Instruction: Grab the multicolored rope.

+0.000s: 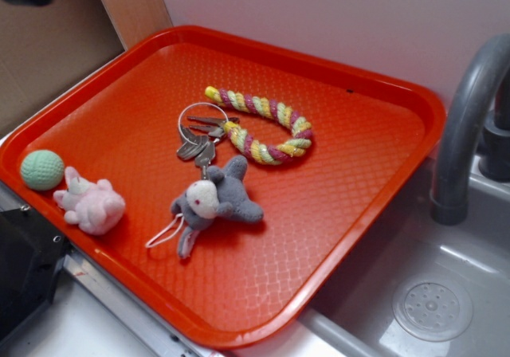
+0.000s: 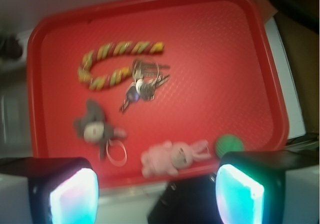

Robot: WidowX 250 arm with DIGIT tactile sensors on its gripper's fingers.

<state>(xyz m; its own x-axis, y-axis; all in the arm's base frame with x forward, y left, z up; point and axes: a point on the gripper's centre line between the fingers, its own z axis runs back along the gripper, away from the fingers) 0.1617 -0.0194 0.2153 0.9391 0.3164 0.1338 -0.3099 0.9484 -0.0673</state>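
The multicolored rope (image 1: 263, 126), a horseshoe striped yellow, pink and pale green, lies on the red tray (image 1: 335, 237) toward its far middle. It also shows in the wrist view (image 2: 107, 64) at the upper left. A metal key ring with keys (image 1: 199, 134) touches its open end. My gripper (image 2: 156, 196) is open and empty, high above the tray's near edge, far from the rope. Its glowing pads (image 2: 75, 199) frame the bottom of the wrist view. A dark part of the gripper shows at the top left of the exterior view.
A grey plush toy (image 1: 215, 202), a pink plush bunny (image 1: 92, 204) and a green ball (image 1: 41, 170) lie on the tray's near side. A grey faucet (image 1: 466, 134) and a sink (image 1: 430, 305) stand to the right. A wall backs the tray.
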